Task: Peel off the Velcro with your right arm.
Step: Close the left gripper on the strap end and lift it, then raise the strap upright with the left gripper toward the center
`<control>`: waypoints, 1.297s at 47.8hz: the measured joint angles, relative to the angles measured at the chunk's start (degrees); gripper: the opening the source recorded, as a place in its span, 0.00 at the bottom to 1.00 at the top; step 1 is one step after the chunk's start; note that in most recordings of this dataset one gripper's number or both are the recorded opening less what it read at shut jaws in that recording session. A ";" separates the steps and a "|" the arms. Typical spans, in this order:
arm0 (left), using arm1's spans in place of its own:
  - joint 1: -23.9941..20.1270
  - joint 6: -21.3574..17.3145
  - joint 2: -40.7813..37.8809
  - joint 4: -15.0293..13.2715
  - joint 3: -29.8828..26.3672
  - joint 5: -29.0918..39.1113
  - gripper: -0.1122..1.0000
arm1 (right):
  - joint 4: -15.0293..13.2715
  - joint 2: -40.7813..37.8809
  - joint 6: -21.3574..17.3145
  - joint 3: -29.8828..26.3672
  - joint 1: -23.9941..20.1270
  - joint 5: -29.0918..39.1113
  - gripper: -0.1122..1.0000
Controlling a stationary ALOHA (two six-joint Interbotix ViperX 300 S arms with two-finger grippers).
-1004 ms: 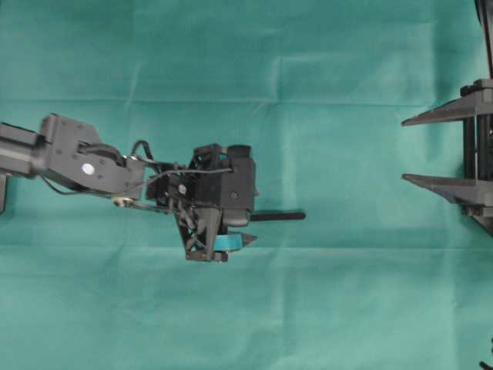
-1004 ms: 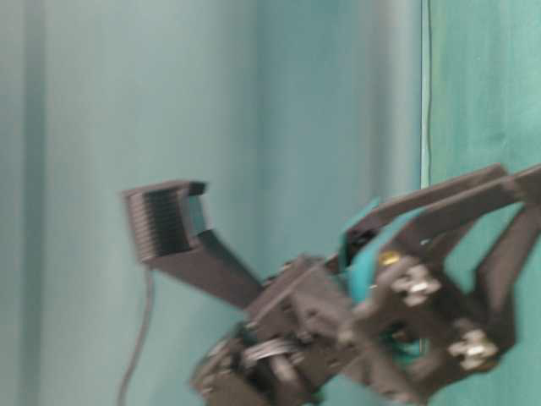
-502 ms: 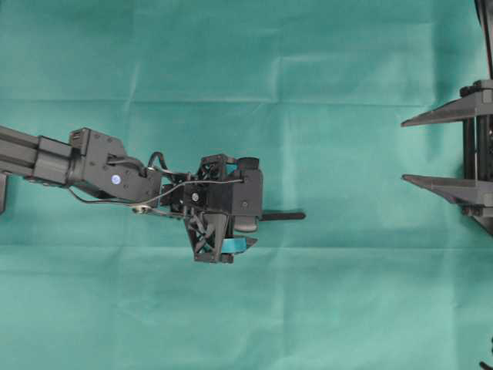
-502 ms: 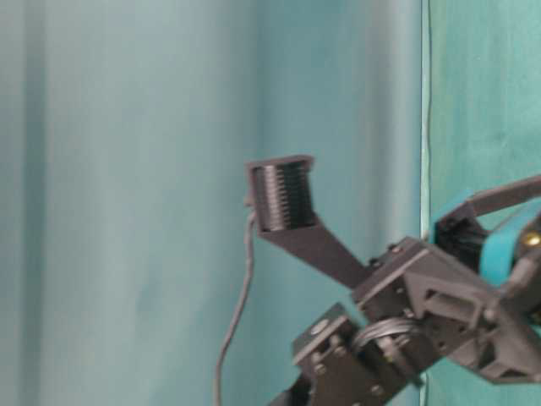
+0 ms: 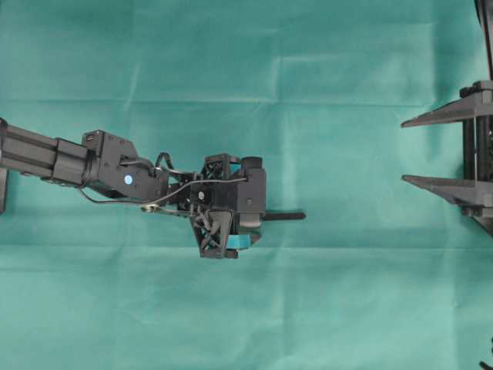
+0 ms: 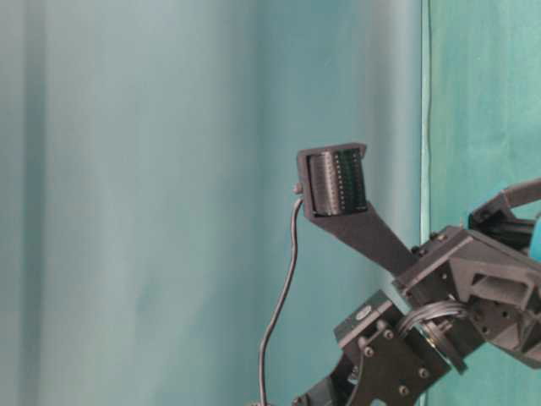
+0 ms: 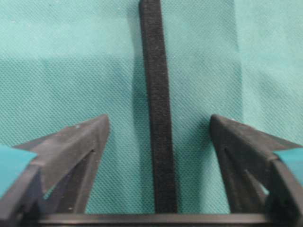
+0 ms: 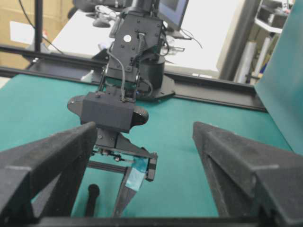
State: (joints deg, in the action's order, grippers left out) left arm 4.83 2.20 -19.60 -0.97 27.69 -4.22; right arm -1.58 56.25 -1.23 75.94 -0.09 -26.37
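The Velcro [image 5: 285,216] is a thin black strap lying flat on the green cloth, its rounded end pointing right. My left gripper [image 5: 245,217], with teal pads, points down over the strap's left part. In the left wrist view this gripper [image 7: 159,118] stands open, a finger on either side of the Velcro [image 7: 158,85], neither touching it. My right gripper [image 5: 403,149] waits open at the right edge, far from the strap, its plain dark fingers pointing left. From the right wrist view the right gripper [image 8: 144,127] faces the left arm, and the Velcro end [image 8: 93,191] shows low down.
Green cloth [image 5: 323,308] covers the whole table, with fold lines across it. A green backdrop [image 6: 127,203] stands behind. The left arm's ribbed black mount [image 6: 336,182] and a cable rise in the table-level view. A black rail [image 8: 213,92] and desks lie beyond the far table edge.
The left arm has reached a little further right and lower over the strap, and its jaws have narrowed slightly. The Velcro and the right gripper have not moved.
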 measured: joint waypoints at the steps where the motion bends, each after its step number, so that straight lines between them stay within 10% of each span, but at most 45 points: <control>1: 0.00 -0.09 -0.09 -0.09 0.00 0.00 0.76 | 0.00 0.00 0.00 0.00 0.00 0.00 0.63; 14: -0.18 0.09 0.00 0.00 0.00 0.26 0.19 | 0.00 0.00 0.09 0.09 0.09 0.00 0.63; 43: 0.62 0.44 13.36 0.00 4.04 1.76 0.19 | -0.97 -0.09 0.00 0.26 -0.44 0.00 0.63; 62: 1.85 4.57 20.48 -0.09 6.50 -0.70 0.19 | -8.44 -4.13 0.09 -5.71 -0.79 1.41 0.63</control>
State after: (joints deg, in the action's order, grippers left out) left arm 6.68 6.77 0.88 -1.05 34.19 -4.92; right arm -10.02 52.12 -1.14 70.22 -0.88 -24.96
